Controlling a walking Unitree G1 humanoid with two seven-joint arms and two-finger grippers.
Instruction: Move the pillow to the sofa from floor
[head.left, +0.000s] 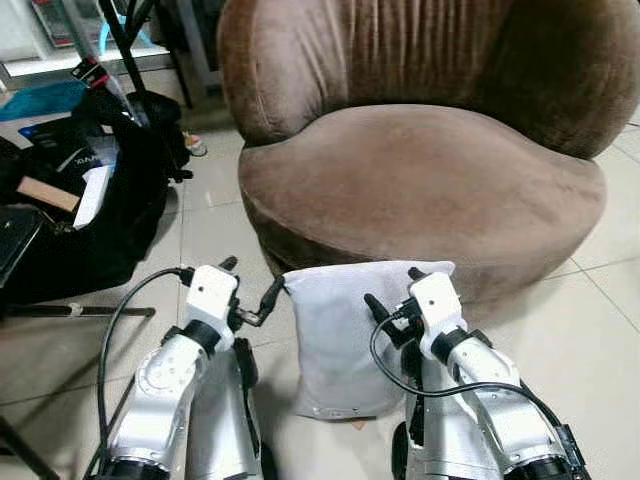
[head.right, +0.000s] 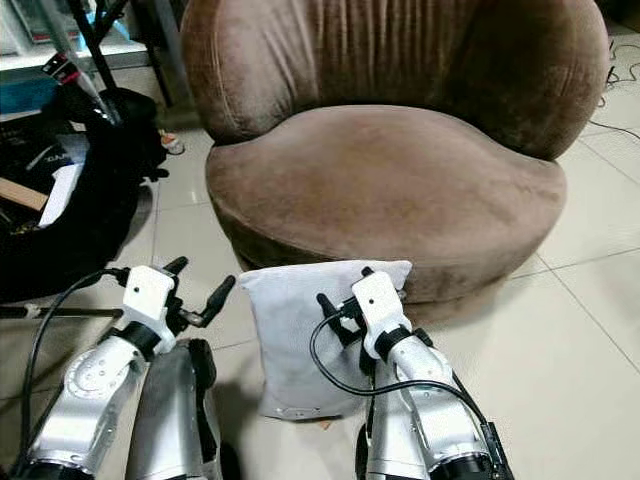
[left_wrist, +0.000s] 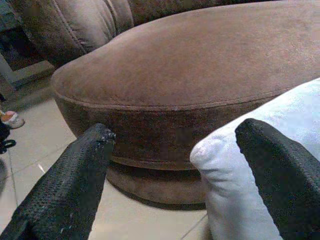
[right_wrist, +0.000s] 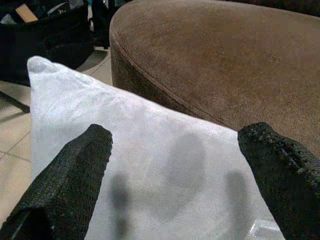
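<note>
The left gripper (head.left: 251, 292) is spread wide, one finger (left_wrist: 65, 185) over bare floor and the other finger (left_wrist: 280, 175) lying against the top corner of the pillow (head.left: 345, 335), so the corner sits between the two without being pinched. The right gripper (head.left: 396, 289) is also spread, holding nothing; its fingers (right_wrist: 65, 185) hover just above the pillow's face, and their shadows fall on the white cloth.

The pillow stands upright on the tiled floor (head.left: 590, 330) at 6 o'clock in the head views, between the two silver arms, with its upper edge leaning against the front of the sofa (head.left: 420, 180). Whether its right top corner touches the sofa base is hard to tell.

The sofa, a round brown plush seat with a curved back, takes up 12 o'clock and spreads toward 3 o'clock. Its seat cushion rises directly behind and above the pillow, and its bulging front edge stands between the pillow and the seat.

At 9 to 10 o'clock lies an open black bag (head.left: 90, 220) with papers and a small box in it, well apart from the pillow. Black stand legs (head.left: 125, 45) rise near 11 o'clock beside it. A shoe (head.left: 195, 146) shows on the tiles at 11 o'clock, by the sofa's left side. A black cable (head.left: 125, 310) loops off the left wrist, and another off the right.
</note>
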